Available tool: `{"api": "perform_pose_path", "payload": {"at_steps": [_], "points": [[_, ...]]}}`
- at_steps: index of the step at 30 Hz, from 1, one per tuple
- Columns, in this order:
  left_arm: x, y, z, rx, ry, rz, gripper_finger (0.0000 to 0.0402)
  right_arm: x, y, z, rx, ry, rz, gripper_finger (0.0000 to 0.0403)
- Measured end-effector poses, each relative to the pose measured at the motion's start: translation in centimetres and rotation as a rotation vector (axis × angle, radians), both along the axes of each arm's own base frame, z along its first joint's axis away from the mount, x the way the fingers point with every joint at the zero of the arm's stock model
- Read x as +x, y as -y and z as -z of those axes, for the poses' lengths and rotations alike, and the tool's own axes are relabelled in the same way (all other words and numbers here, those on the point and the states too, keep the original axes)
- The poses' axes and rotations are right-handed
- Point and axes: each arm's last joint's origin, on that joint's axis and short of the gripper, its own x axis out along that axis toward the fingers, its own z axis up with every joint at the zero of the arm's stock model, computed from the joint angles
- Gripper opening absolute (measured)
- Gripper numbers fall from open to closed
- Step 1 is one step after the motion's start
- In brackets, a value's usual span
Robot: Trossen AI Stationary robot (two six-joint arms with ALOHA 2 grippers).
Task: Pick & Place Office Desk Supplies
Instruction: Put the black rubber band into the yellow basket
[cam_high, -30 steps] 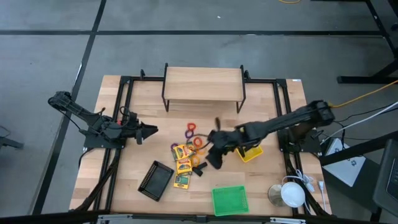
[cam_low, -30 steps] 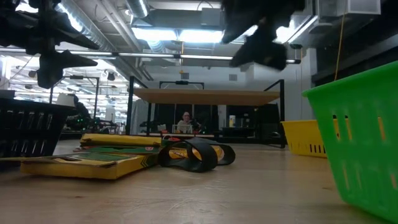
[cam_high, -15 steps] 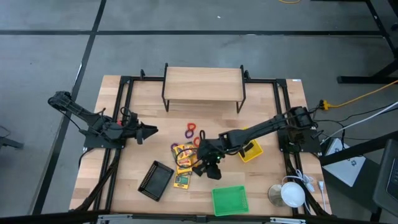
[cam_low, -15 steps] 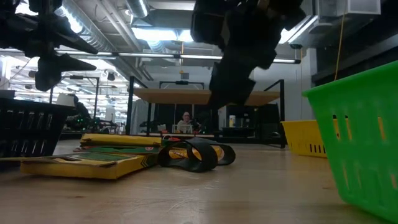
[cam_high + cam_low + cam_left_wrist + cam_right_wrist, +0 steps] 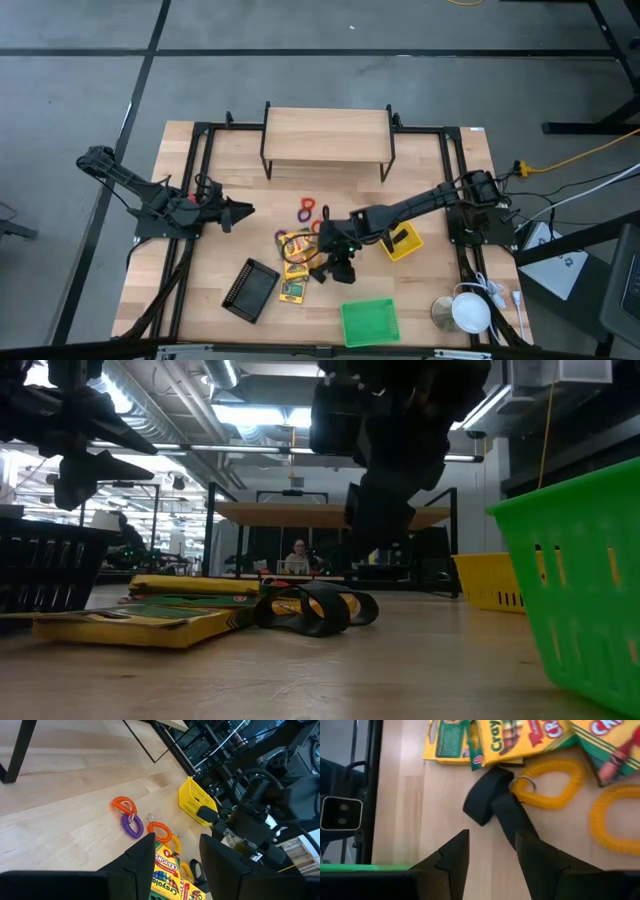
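Black clips [image 5: 492,802] are lying on the wooden tabletop [image 5: 430,160] just beside the yellow crayon boxes [image 5: 292,255], and the right end effector [image 5: 340,268] is hanging above them with its fingers partly apart, holding nothing. It should be descending straight, straddling one clip only and avoiding the yellow ring [image 5: 547,782]. The left end effector [image 5: 240,210] is waiting, also partly apart and empty.

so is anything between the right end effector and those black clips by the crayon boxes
Nothing visible: the right end effector hangs open directly above the small black clips, only bare wooden table between. Yellow coil ring lies beside them.
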Motion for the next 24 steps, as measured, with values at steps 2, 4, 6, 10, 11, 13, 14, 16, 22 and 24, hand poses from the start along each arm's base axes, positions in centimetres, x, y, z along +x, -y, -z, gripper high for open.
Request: {"api": "perform_pose_path", "payload": {"at_steps": [2,4,6,10,11,13,14,16,22,24], "points": [[0.0,0.0,0.0,-0.001,0.001,0.000,0.0150,0.0,0.3,0.0,0.000,-0.007,0.017,0.0164],[0.0,0.0,0.0,-0.002,0.001,0.001,0.0150,0.1,0.6,0.0,-0.006,-0.007,0.031,0.0172],[0.0,0.0,0.0,-0.005,0.002,0.000,0.0150,0.2,0.7,0.0,-0.007,-0.005,0.035,0.0186],[0.0,0.0,0.0,-0.010,0.003,-0.001,0.0150,0.2,0.8,0.0,-0.030,0.003,0.043,0.0225],[0.0,0.0,0.0,-0.010,0.003,-0.002,0.0150,0.2,0.7,0.0,-0.039,0.007,0.039,0.0234],[0.0,0.0,0.0,-0.010,0.003,-0.002,0.0150,0.2,0.6,0.0,-0.059,0.024,0.025,0.0247],[0.0,0.0,0.0,-0.009,0.003,-0.002,0.0150,0.4,0.6,0.3,-0.061,0.030,0.021,0.0252],[0.0,0.0,0.0,-0.004,0.001,-0.001,0.0150,0.6,0.4,1.1,-0.061,0.027,0.016,0.0255],[0.0,0.0,0.0,-0.004,-0.001,-0.002,0.0150,0.9,-0.4,3.8,-0.029,-0.034,-0.013,0.0244],[0.0,0.0,0.0,-0.005,-0.002,-0.001,0.0150,1.0,-0.7,4.1,-0.023,-0.037,-0.023,0.0237]]}}
